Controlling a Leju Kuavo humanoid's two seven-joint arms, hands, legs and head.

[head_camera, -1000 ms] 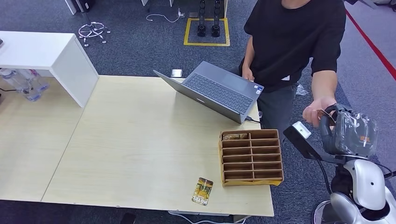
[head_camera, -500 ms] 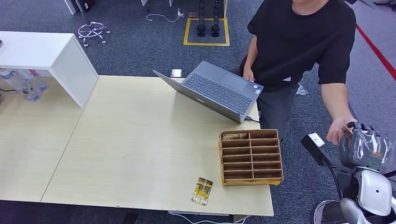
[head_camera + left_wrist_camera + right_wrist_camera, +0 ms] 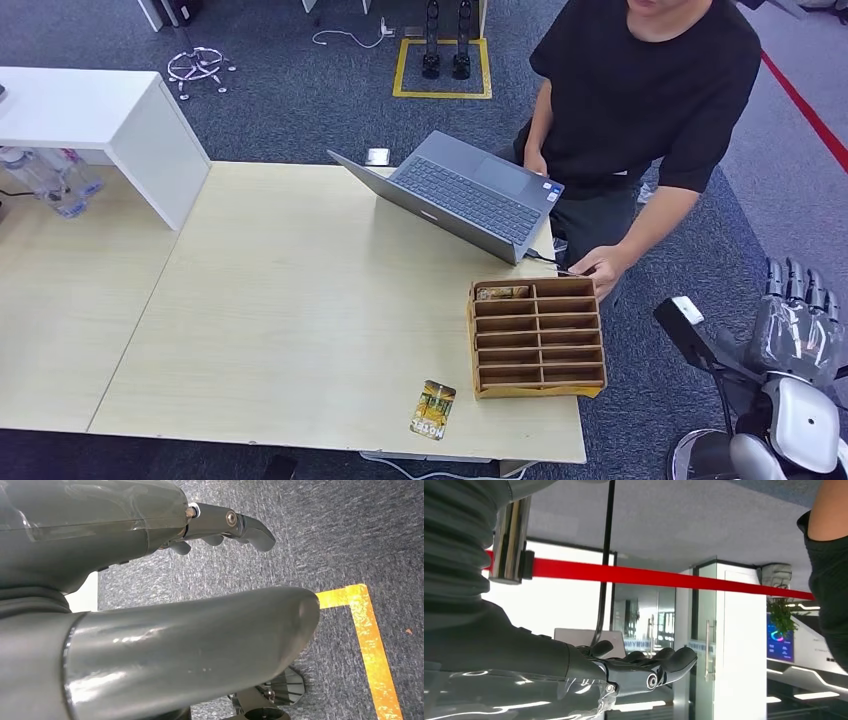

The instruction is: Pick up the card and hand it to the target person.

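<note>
Wooden table (image 3: 300,300), organizer (image 3: 538,337) (card (image 3: 502,293) inside)

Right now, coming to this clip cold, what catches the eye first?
The person in a black shirt behind the table's far right corner, one hand reaching to the brown compartment tray. Then the open laptop beside them, the robot's right hand raised empty off the table's right edge, and a yellow card near the front edge.

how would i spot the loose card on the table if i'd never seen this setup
Start at the pale wooden table and find the brown cardboard divider box near its front right. The yellow printed card lies flat left of it, at the table's front edge, the only loose item there.
</note>
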